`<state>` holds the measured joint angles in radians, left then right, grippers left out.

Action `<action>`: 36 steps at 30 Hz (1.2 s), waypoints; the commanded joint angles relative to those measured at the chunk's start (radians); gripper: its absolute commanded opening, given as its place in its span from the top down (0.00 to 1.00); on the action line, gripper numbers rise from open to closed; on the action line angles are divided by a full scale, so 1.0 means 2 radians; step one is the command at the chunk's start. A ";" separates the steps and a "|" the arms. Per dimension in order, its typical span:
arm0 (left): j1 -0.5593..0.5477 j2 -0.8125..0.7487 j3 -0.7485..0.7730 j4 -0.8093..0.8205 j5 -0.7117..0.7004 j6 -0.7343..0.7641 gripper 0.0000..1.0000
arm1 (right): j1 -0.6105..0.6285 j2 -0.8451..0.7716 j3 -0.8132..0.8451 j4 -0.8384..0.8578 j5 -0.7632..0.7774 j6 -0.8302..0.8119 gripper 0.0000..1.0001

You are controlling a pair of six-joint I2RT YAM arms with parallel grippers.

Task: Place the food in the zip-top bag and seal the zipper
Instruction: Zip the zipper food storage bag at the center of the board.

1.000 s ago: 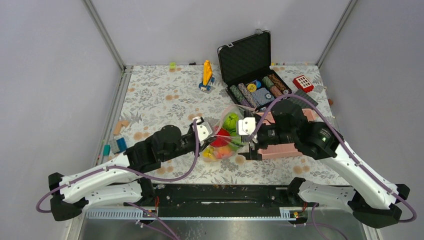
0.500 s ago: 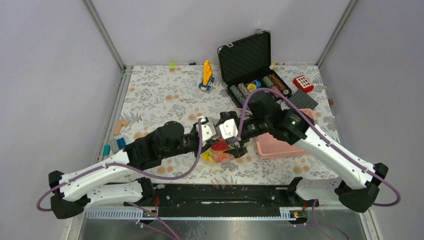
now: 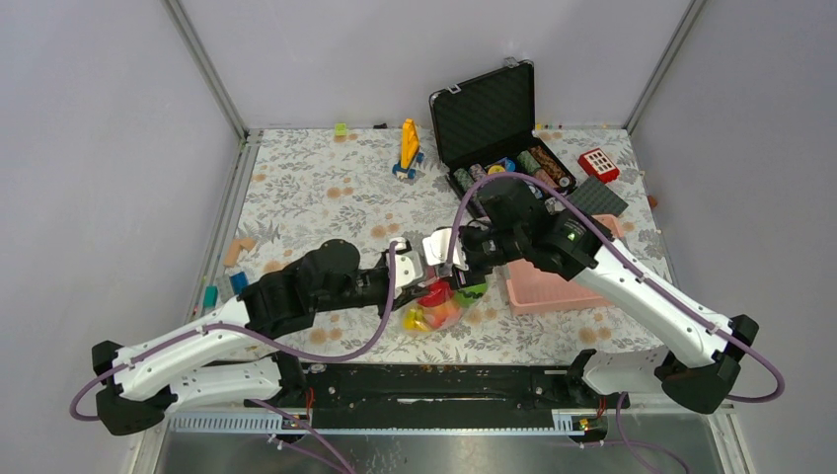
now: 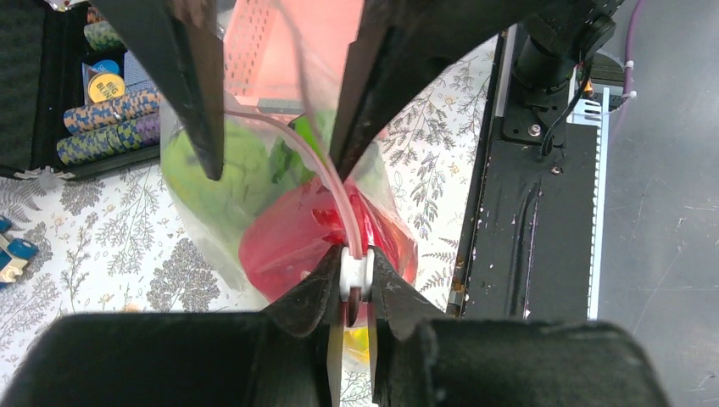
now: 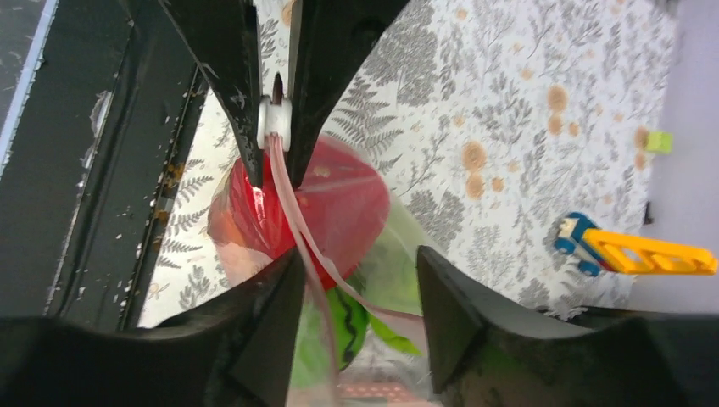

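Looking down from above: both arms reach in to mid-worktop (image 3: 316,197) and meet over the bag (image 3: 456,318), which lies just left of the pink basket (image 3: 558,294). Food (image 3: 435,294) sits inside it: red, yellow, a bit of green. Left hand (image 3: 426,279) and right hand (image 3: 462,276) are close together at the bag's upper edge; cannot tell either grip from this height. Open black case (image 3: 491,114) stands behind, well apart.

Left wrist view: left hand pressed together on the zipper (image 4: 332,186), pinching a small white piece at the strip's near end. From there the pink strip curves up and away across the bag. Under the film, a red piece (image 4: 284,246) and a green piece (image 4: 208,170). Right hand's two dark fingers come in from the top, spread wide, one on each side of the strip; whether the nearer one touches it, cannot tell.

Right wrist view: right hand spread, zipper running through the gap between its fingers, not gripped. Far end of the strip is clamped in the left hand. Between the two hands the strip's two tracks part. A yellow toy (image 5: 636,252) lies off to the right on the worktop.
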<state>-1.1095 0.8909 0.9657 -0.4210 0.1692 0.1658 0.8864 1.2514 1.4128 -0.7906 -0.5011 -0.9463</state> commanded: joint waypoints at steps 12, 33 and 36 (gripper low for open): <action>-0.004 -0.038 -0.022 0.066 0.035 0.033 1.00 | -0.005 0.004 0.013 -0.082 -0.007 -0.027 0.93; 0.125 -0.130 -0.226 0.370 0.045 -0.152 0.27 | -0.005 -0.067 -0.079 0.083 0.060 0.183 1.00; 0.164 -0.127 -0.239 0.409 0.130 -0.178 0.28 | -0.005 -0.064 -0.077 0.084 0.065 0.197 1.00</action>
<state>-0.8654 0.6468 0.5087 0.1463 0.1909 -0.0807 0.8818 1.1439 1.2564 -0.6815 -0.3779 -0.6243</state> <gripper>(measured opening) 0.723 0.022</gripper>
